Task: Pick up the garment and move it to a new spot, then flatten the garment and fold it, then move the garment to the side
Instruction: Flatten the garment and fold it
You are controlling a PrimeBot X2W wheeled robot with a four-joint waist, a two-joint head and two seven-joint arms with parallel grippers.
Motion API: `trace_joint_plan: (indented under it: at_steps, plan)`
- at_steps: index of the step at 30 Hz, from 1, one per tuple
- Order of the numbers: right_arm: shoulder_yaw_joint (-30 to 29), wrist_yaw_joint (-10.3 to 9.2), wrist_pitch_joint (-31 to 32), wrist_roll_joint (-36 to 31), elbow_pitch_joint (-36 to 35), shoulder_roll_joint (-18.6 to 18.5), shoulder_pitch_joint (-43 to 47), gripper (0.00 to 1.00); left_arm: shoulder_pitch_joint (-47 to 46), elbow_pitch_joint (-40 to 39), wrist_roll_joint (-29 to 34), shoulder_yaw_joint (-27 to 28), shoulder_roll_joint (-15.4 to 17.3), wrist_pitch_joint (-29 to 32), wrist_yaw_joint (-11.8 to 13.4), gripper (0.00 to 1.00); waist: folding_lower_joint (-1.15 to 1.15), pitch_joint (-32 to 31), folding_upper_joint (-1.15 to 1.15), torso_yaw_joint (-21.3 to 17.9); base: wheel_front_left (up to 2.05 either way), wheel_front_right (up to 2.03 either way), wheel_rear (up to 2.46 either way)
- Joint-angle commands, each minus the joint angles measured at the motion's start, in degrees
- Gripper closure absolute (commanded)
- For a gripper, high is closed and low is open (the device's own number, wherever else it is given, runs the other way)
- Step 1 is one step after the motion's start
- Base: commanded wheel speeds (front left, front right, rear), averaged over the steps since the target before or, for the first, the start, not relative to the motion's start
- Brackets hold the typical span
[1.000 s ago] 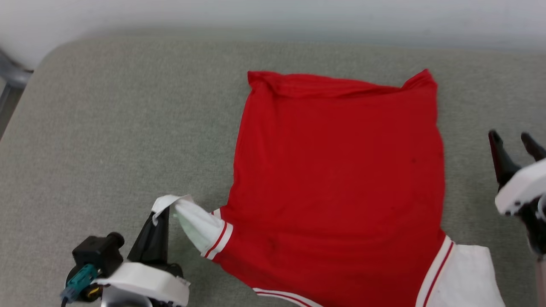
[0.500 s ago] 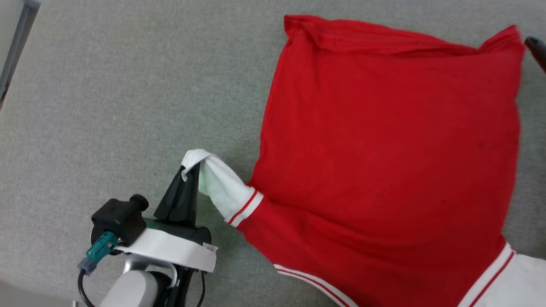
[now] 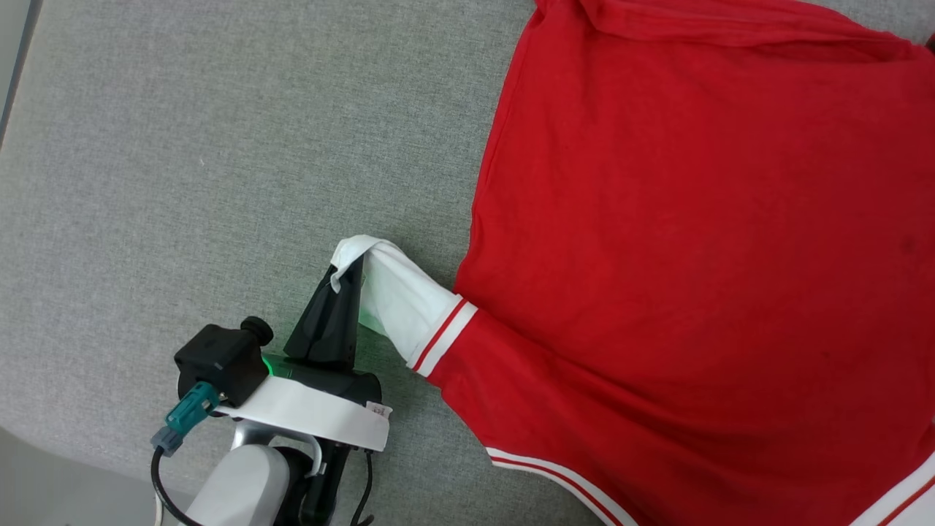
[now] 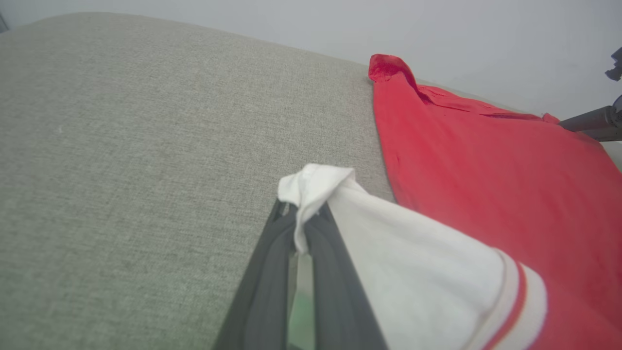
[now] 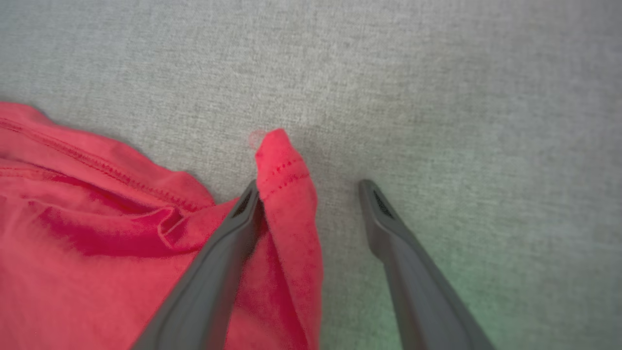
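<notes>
The garment (image 3: pixel 694 256) is a bright red shirt spread on the grey padded surface, taking up the right half of the head view. Its white sleeve end (image 3: pixel 398 296) with red-and-white stripes is pulled out to the left. My left gripper (image 3: pixel 349 267) is shut on the tip of that sleeve; the left wrist view shows the white cloth (image 4: pixel 413 262) pinched between the two fingers of this gripper (image 4: pixel 301 214). My right gripper (image 5: pixel 308 187) is open at a far corner of the garment (image 5: pixel 97 233), and the red corner lies between its fingers, against the left one.
The grey fabric surface (image 3: pixel 182 183) stretches to the left of the shirt, and its edge runs along the lower left corner (image 3: pixel 44 453). A pale wall (image 4: pixel 437 29) rises behind the surface's far edge.
The head camera has tilted down and closer, shifting the whole picture. My left gripper still holds the sleeve. My right gripper has moved from beside the shirt to its far right corner.
</notes>
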Motion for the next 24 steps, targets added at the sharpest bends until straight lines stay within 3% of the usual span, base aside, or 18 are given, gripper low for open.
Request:
trace_joint_plan:
  at_steps: [1,2,8,14,24]
  plan:
    - [0.74,-0.08,4.11,0.21,4.86,1.17,5.19,0.59,-0.49,0.26,0.05,0.28,-0.32,-0.51,-0.30,1.00,0.00,0.06,0.00,0.08,0.00,0.00,0.00]
    - [0.46,-0.08,5.03,0.44,5.46,1.27,5.60,1.00,-0.46,0.49,0.02,0.41,-0.38,-0.45,-0.43,1.00,0.00,0.03,0.00,0.10,0.00,0.00,0.00]
    - [-0.74,-0.07,1.54,1.55,2.17,0.64,3.29,1.00,0.54,1.82,-0.17,1.16,-0.45,-0.64,-0.86,1.00,0.00,-1.73,0.00,-0.47,0.00,0.00,0.00]
    - [-1.16,-0.06,-2.13,2.46,-3.06,-2.41,2.13,1.00,2.75,3.89,-0.95,2.29,-0.16,-0.63,-0.08,1.00,0.00,-7.37,0.00,-2.29,0.00,0.00,0.00]
    - [-3.21,-0.06,0.25,5.19,-14.48,-4.80,17.48,1.00,7.82,4.37,-2.35,4.47,2.26,1.07,2.32,1.00,0.00,-16.03,0.00,-8.34,0.00,0.00,0.00]
